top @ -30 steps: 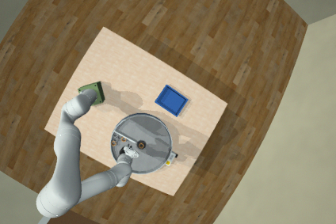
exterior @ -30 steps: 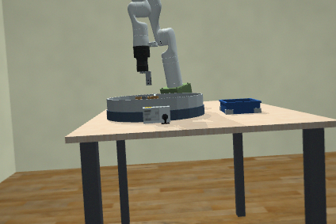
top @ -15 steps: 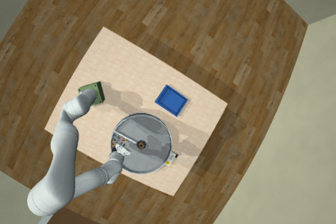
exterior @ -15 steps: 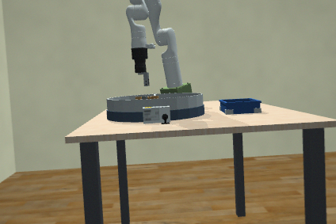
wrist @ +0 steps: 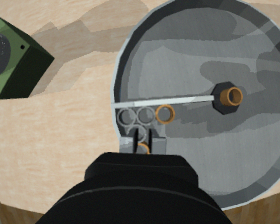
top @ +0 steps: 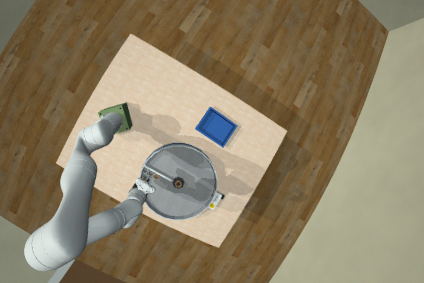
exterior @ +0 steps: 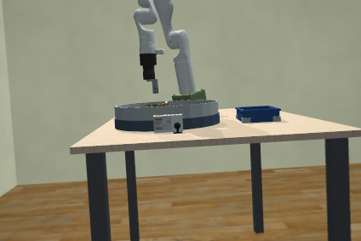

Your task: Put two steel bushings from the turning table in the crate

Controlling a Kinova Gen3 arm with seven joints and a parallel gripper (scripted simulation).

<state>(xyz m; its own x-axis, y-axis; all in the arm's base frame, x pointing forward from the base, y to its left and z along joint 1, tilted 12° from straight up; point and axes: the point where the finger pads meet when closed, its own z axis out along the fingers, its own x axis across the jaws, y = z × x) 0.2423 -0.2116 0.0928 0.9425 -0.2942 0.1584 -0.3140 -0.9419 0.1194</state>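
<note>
The grey turning table (top: 182,181) stands at the table's near edge; it also shows in the side view (exterior: 167,115) and the wrist view (wrist: 211,96). Two steel bushings (wrist: 127,117) (wrist: 145,116) lie side by side near its left rim, with a brass bushing (wrist: 165,113) right next to them, along a white bar. Another brass bushing (wrist: 143,148) shows through the gap between my fingers, down on the disc. My gripper (wrist: 143,136) (exterior: 155,86) hangs well above the disc's left rim, narrowly open and empty. The blue crate (top: 216,127) stands beyond the turning table and looks empty.
The arm's green base (top: 116,115) sits at the table's left. A brass hub (wrist: 228,96) marks the disc's centre. A small control box (exterior: 168,123) is fixed on the turning table's outer wall. The raised rim rings the disc.
</note>
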